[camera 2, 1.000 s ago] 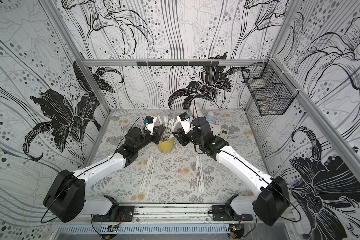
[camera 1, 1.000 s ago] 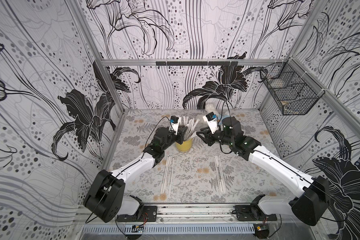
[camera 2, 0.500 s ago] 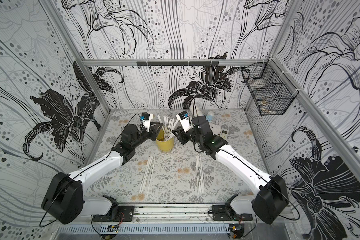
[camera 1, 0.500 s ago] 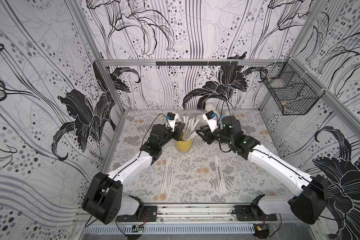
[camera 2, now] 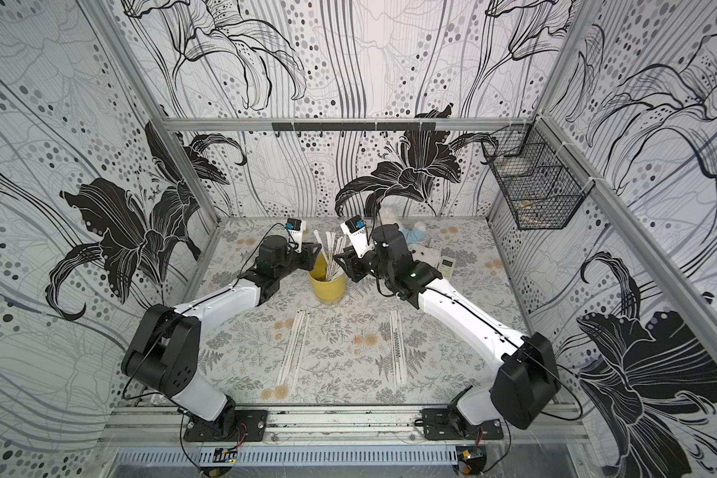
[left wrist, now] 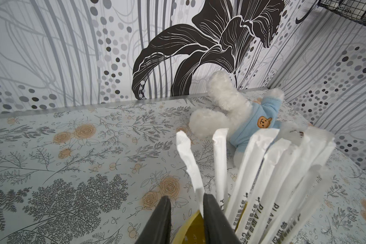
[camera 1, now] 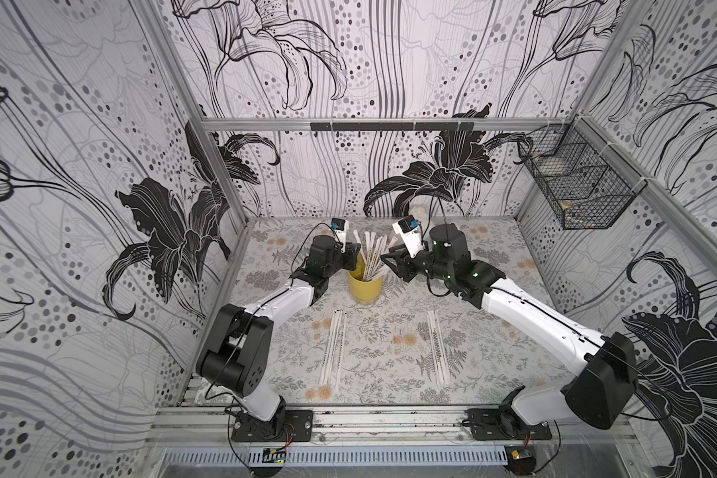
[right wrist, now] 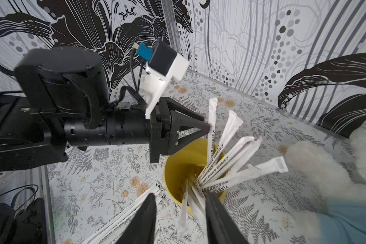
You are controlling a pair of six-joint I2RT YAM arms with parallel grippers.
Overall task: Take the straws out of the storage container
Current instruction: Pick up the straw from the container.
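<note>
Floral tabletop (camera 1: pixel 390 351) holds yellow cup (camera 1: pixel 365 287), "PLA"-printed straws (left wrist: pixel 260 211); left tool (left wrist: pixel 185 198), right tool (right wrist: pixel 180 195) spread.

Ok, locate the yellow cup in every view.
Top view: yellow cup, centre, between left tool and right tool.
Top view: yellow cup, likewise centre.
Left wrist: only its rim, beside the left tool.
Right wrist: its open mouth, beyond the right tool.
Shared landmark: straws standing in it.

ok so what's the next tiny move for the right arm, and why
Probably close the right fingers: they stand open astride a few straws leaning out of the yellow cup, gripping none. Once pinched, those straws could be lifted clear.
</note>
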